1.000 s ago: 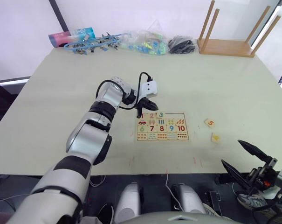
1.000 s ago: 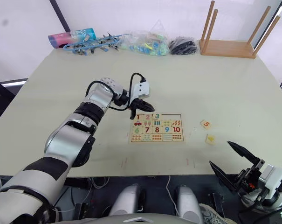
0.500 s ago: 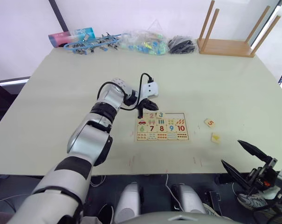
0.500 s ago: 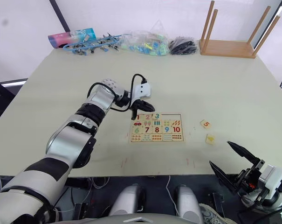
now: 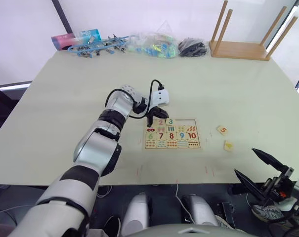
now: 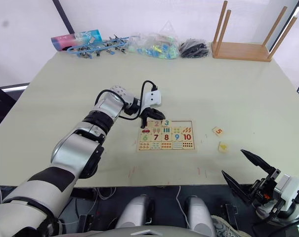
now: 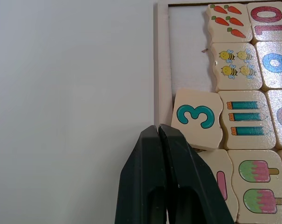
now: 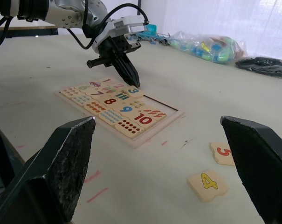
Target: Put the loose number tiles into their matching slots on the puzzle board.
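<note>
Left wrist view: left pincer (image 7: 161, 135) has both fingers pressed together, holding nothing, tips at the top-row end of the puzzle board (image 5: 171, 134), right at the frame edge beside the 3 tile (image 7: 197, 119). That 3 tile looks skewed, one edge seemingly riding the frame rather than flat in its slot, and the two slots (image 7: 189, 44) past it are bare. Risk 1: pushing with closed tips on a cocked tile could jam it harder or flip it out onto the bench (image 5: 80, 98). Risk 2: side load on the frame could slide the whole board, since nothing pins it. Risk 3: tips sit partly over the 1 and 2 tiles, so a downward press may disturb those too. Right pincer (image 5: 260, 165) is spread wide and empty, hanging off the near bench edge. The 5 tile (image 5: 222, 130) and 4 tile (image 5: 229, 145) lie loose on the bench to the right of the board, close together, so grabbing one might knock the other.
</note>
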### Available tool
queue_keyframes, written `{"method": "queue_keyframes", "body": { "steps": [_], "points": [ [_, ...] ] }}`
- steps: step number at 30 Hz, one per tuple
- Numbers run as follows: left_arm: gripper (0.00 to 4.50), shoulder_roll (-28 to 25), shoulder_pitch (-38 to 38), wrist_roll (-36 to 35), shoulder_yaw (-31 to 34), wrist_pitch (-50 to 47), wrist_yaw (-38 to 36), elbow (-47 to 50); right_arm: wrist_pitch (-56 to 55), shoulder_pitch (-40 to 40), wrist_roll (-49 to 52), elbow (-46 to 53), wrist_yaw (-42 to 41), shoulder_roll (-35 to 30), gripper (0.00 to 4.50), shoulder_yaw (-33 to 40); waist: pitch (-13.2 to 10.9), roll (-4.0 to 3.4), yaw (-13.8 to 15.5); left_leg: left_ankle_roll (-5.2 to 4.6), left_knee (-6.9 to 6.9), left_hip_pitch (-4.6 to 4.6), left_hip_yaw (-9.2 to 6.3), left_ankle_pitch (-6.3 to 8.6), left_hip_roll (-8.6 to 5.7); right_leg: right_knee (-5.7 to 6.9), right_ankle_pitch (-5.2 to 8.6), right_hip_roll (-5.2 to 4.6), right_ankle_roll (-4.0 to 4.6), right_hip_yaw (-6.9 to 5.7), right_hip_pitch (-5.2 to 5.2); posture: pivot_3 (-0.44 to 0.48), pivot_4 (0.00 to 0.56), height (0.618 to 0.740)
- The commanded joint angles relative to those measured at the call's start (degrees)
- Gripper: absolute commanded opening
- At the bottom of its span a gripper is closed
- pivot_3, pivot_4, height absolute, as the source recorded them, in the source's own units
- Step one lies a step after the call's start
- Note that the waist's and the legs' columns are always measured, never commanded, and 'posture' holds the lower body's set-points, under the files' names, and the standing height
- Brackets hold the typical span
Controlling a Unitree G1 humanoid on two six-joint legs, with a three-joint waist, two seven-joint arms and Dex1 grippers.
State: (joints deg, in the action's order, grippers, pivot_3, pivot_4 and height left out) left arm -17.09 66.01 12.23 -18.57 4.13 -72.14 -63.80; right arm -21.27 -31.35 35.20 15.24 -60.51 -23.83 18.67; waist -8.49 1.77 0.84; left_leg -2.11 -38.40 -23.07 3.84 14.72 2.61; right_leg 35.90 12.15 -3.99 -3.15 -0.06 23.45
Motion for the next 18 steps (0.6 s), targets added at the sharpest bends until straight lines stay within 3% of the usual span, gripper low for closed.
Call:
{"method": "queue_keyframes", "body": {
  "steps": [1, 18],
  "points": [
    [0.07, 0.12, 1.33, -0.03, 0.51, 0.92, 0.18, 0.03, -0.21, -0.65, 0.49, 1.96, 0.29, -0.07, 4.50, 0.38, 0.00, 0.00, 0.00, 0.00, 0.00, 0.00, 0.00, 0.00, 0.00, 0.00, 0.00, 0.00, 0.00, 0.00, 0.00, 0.000, 0.150, 0.740],
    [0.07, -0.45, 0.76, -0.08, 0.39, 1.56, -1.18, 0.77, -0.01, -0.82, 0.57, 2.25, 0.43, -0.26, 4.50, 0.33, 0.00, 0.00, 0.00, 0.00, 0.00, 0.00, 0.00, 0.00, 0.00, 0.00, 0.00, 0.00, 0.00, 0.00, 0.00, 0.000, 0.150, 0.740]
  ]
}}
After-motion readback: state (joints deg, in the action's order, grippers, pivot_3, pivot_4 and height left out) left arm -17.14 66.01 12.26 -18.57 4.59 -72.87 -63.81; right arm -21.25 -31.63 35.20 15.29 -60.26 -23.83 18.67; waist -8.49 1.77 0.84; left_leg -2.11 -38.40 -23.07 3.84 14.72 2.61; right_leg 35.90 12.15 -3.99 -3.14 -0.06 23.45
